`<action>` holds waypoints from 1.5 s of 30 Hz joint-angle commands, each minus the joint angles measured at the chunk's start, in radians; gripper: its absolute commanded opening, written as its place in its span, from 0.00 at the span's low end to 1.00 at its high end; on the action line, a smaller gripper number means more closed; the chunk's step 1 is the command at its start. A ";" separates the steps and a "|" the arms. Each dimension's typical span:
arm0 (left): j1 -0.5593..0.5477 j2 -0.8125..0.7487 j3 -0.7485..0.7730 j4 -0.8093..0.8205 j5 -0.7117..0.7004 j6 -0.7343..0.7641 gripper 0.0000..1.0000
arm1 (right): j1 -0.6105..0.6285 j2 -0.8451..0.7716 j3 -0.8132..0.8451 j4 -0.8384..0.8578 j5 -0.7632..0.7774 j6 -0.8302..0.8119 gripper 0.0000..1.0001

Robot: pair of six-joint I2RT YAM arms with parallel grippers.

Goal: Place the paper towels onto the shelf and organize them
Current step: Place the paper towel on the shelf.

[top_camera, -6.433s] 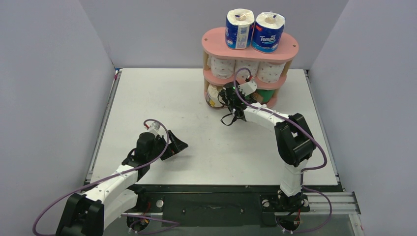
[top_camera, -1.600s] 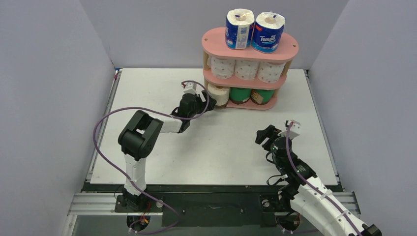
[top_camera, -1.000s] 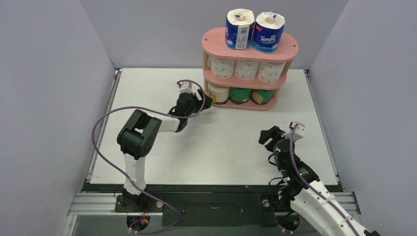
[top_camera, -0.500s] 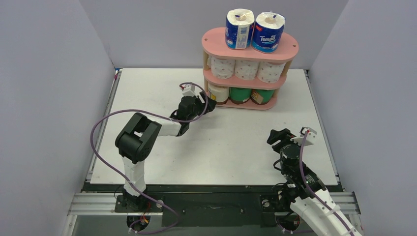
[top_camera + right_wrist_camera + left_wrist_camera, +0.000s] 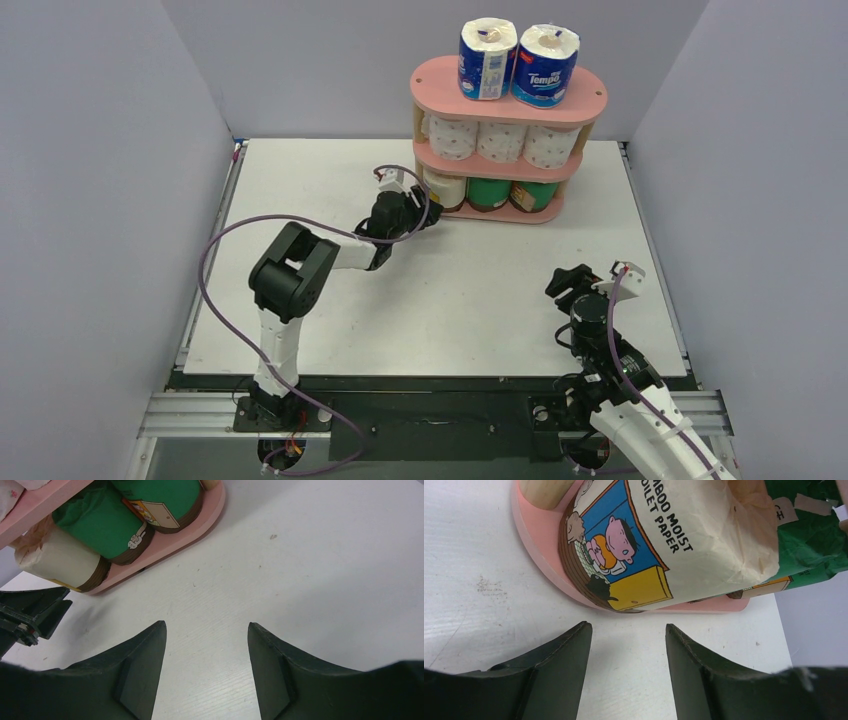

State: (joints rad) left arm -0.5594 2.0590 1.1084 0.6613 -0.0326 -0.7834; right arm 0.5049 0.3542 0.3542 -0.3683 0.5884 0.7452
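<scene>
The pink shelf (image 5: 440,80) stands at the table's back. Two blue-white paper towels (image 5: 487,58) sit on its top board, three pink-dotted white ones (image 5: 500,142) on the middle. On the bottom board (image 5: 531,555) stand a cream-wrapped roll (image 5: 443,188) and two green ones (image 5: 489,192). My left gripper (image 5: 428,215) hovers low just in front of the cream roll (image 5: 664,545), open and holding nothing (image 5: 628,630). My right gripper (image 5: 567,283) is at the near right, open and empty (image 5: 206,627), looking across bare table at the shelf's base (image 5: 200,527).
Grey walls close in the white table (image 5: 330,190) on the left, back and right. The left arm's elbow (image 5: 290,275) sits mid-left with its purple cable looping toward the left wall. The left gripper (image 5: 30,612) shows at the right wrist view's left edge.
The left gripper's jaws have narrowed and it has moved right and forward to the shelf's base, up to the cream roll. The right arm has pulled back toward the near right.
</scene>
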 commanded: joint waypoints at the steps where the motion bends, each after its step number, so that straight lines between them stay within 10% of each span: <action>1: 0.004 0.029 0.080 -0.007 0.006 0.035 0.53 | 0.001 0.009 0.020 -0.007 0.033 0.005 0.57; 45: 0.020 0.031 0.099 0.039 0.033 -0.017 0.46 | 0.000 0.011 0.014 -0.023 0.038 0.017 0.56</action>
State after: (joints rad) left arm -0.5308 2.1448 1.1824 0.6357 -0.0135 -0.7937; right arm 0.5049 0.3569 0.3542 -0.4061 0.6067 0.7528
